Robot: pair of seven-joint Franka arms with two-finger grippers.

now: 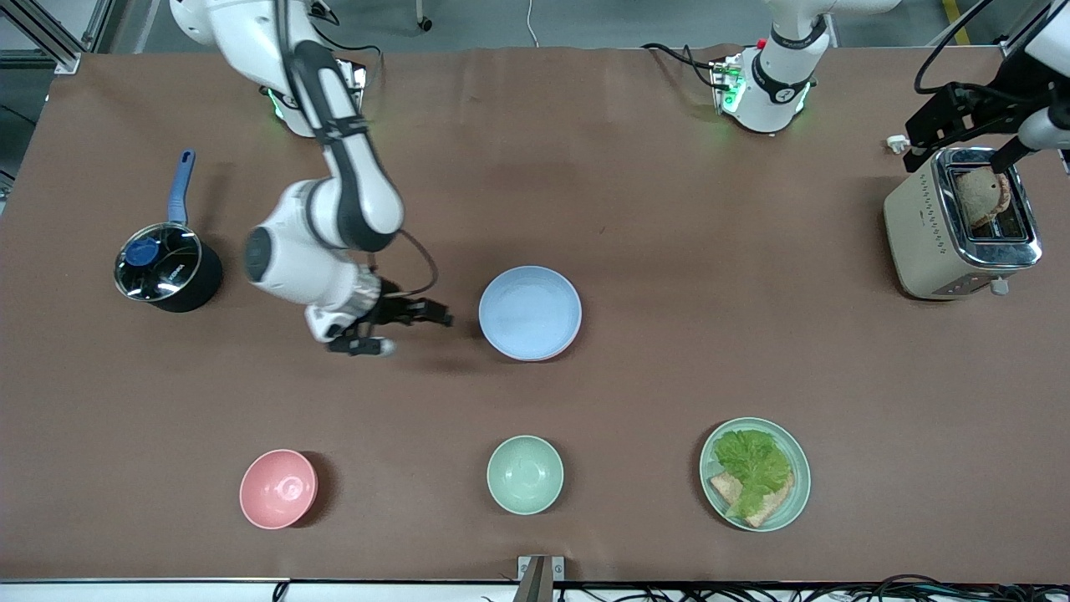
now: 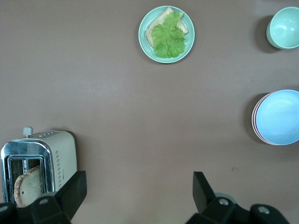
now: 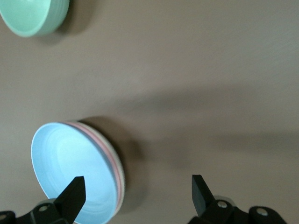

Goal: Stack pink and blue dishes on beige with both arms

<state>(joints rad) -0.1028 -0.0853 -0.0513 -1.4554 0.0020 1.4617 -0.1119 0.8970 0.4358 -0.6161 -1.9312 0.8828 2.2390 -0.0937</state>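
Nearest the front camera stand a pink bowl [image 1: 278, 488], a green bowl [image 1: 525, 474] and a green plate [image 1: 755, 474] carrying lettuce and bread; none belongs to the stack. Farther from the camera, mid-table, the blue plate [image 1: 530, 313] lies uppermost; the right wrist view shows a pink rim [image 3: 103, 144] and a beige rim [image 3: 119, 164] directly beneath it, so all three dishes sit nested in one pile. On this evidence the stacking appears complete. The right claw [image 1: 399, 324] hangs low over the brown table [image 1: 635, 209], just beside the stack toward the right arm's end, fingers spread and holding nothing; the stack lies straight ahead of its fingertips, and this arm is much the nearer. A lidded saucepan [image 1: 167, 267] stands farther toward that end. The left claw [image 2: 138, 193] waits well apart over the toaster [image 1: 961, 221] at the left arm's end, fingers likewise wide and empty. A bread slice sits in the toaster slot.
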